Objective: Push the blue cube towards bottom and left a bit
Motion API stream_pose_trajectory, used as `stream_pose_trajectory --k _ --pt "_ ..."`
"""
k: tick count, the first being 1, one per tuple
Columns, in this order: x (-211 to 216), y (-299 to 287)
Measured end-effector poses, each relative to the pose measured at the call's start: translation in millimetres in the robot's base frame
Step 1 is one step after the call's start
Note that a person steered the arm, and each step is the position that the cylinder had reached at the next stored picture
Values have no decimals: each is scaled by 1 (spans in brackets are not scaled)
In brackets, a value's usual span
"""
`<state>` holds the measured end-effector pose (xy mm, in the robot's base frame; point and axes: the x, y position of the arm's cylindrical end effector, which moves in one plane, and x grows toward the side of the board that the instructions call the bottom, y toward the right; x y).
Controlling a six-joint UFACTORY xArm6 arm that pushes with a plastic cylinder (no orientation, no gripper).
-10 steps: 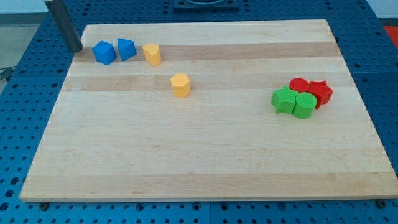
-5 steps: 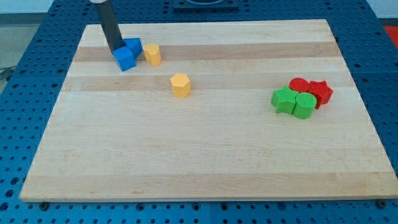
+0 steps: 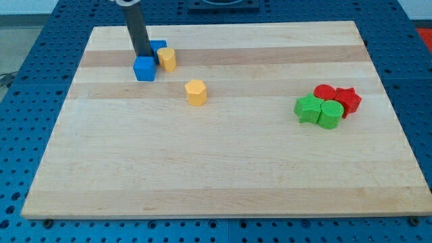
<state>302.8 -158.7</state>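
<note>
Tip (image 3: 144,57) behind blue cube (image 3: 144,69)

Blue cube (image 3: 144,69): small, solid blue, sits flat on board, far left area. Faces turned slightly off board edges. My tip (image 3: 144,56) touches its far side. 2nd blue block just behind it, yellow block just to its right.

Second blue block (image 3: 158,46) far left, mostly hidden, shape unclear. Yellow block (image 3: 167,59) just right of it. Another yellow block (image 3: 196,92) nearer, more to centre, standing apart. Right side: tight cluster of four touching blocks: two green (image 3: 308,109) (image 3: 330,114) in front, two red (image 3: 325,92) (image 3: 347,99) behind. Wooden board (image 3: 223,169) lies on blue perforated table (image 3: 20,81).
</note>
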Motion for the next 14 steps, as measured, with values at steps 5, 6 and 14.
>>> stream_pose_trajectory --k 5,6,14 --pt "-12 -11" --pt "-18 -12" --pt "45 22"
